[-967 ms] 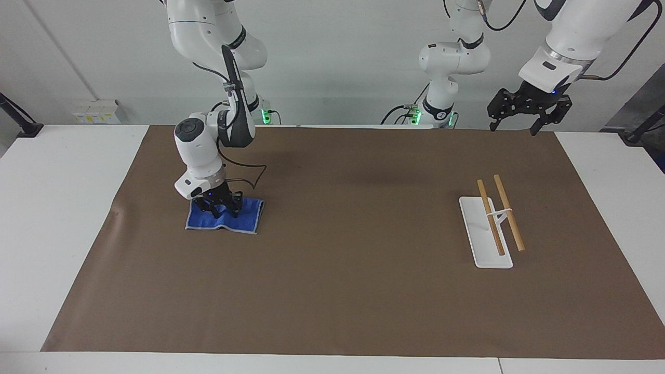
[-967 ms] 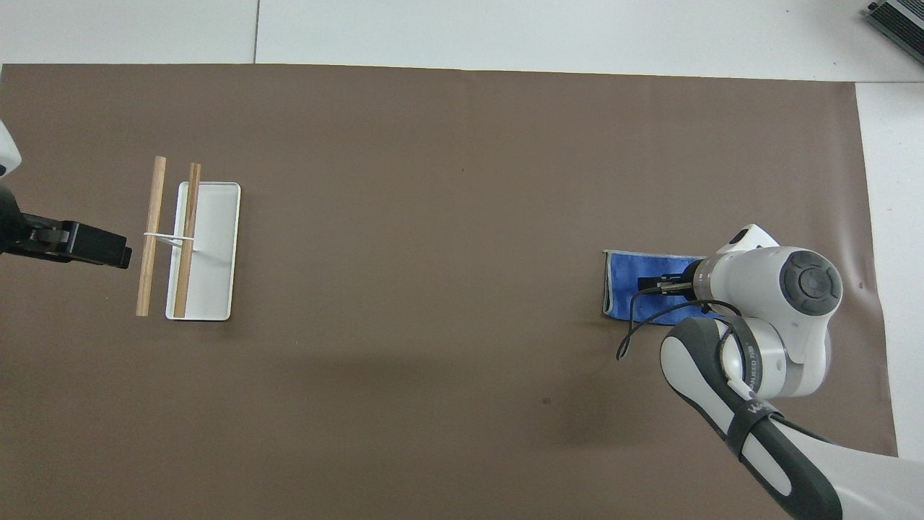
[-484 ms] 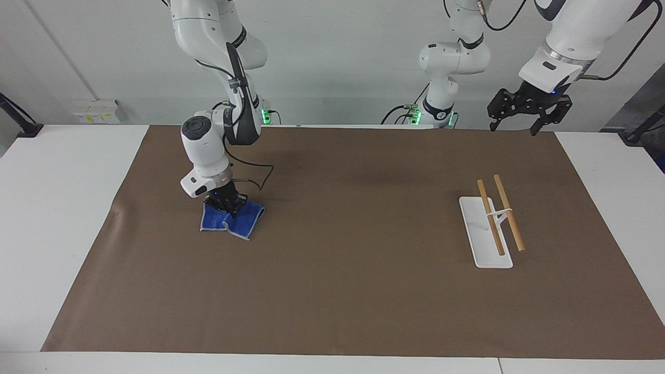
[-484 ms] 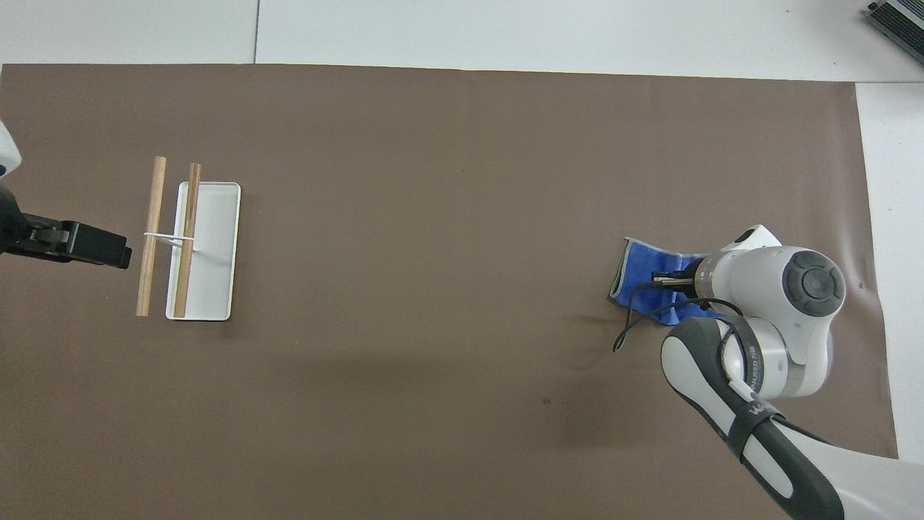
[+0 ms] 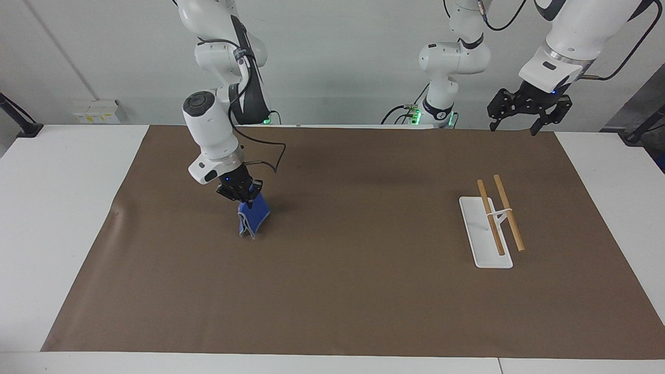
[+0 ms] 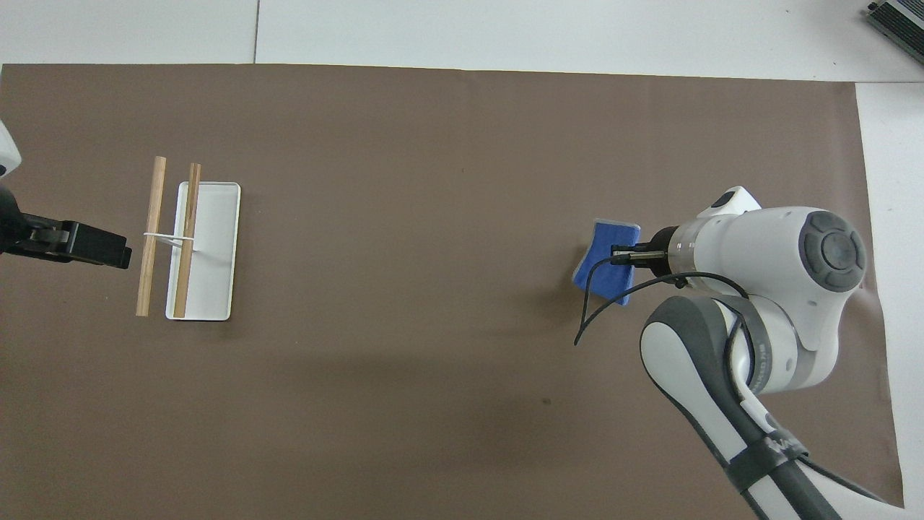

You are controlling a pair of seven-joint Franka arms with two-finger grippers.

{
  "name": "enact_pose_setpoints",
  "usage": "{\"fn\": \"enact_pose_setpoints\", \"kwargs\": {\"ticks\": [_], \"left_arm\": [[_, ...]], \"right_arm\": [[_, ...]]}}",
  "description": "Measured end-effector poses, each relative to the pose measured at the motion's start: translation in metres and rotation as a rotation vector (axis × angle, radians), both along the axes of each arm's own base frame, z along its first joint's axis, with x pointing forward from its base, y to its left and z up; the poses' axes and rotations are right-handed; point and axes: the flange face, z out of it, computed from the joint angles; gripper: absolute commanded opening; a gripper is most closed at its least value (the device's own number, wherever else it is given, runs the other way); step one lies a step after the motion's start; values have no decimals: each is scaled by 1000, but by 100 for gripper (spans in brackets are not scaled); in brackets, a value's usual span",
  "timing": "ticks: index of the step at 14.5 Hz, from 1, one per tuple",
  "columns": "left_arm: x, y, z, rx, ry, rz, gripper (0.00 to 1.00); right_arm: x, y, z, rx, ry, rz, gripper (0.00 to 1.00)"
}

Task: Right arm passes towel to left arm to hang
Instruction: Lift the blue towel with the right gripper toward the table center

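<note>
Hanging bunched from the right gripper, the towel dangled over the brown mat, left of centre in the facing view, pinched tight at its top. The left gripper waited in the upper right of that frame, fingers spread wide and holding nothing, above the rack with its two wooden bars.

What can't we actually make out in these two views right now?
- Right gripper fingertips: facing view, buried in the towel; overhead view, tucked into the towel as well.
- Towel's lowest edge: facing view, contact with the brown mat can't be told.
- Left gripper: overhead view, partly cut off by the frame edge.
- Rack: how its thin white support joins the two wooden bars is too small in the facing view.
</note>
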Motion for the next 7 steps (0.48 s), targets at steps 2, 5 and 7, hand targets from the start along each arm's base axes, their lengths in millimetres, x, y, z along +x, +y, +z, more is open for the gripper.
{"fn": "enact_pose_setpoints", "kwargs": {"ticks": [2, 5, 7], "left_arm": [[0, 0, 0, 0, 0, 0, 100], [0, 0, 0, 0, 0, 0, 100], [0, 0, 0, 0, 0, 0, 100]], "right_arm": [[8, 10, 24, 94, -40, 27, 0], [13, 27, 48, 279, -76, 40, 0], [11, 39, 54, 406, -75, 41, 0]]}}
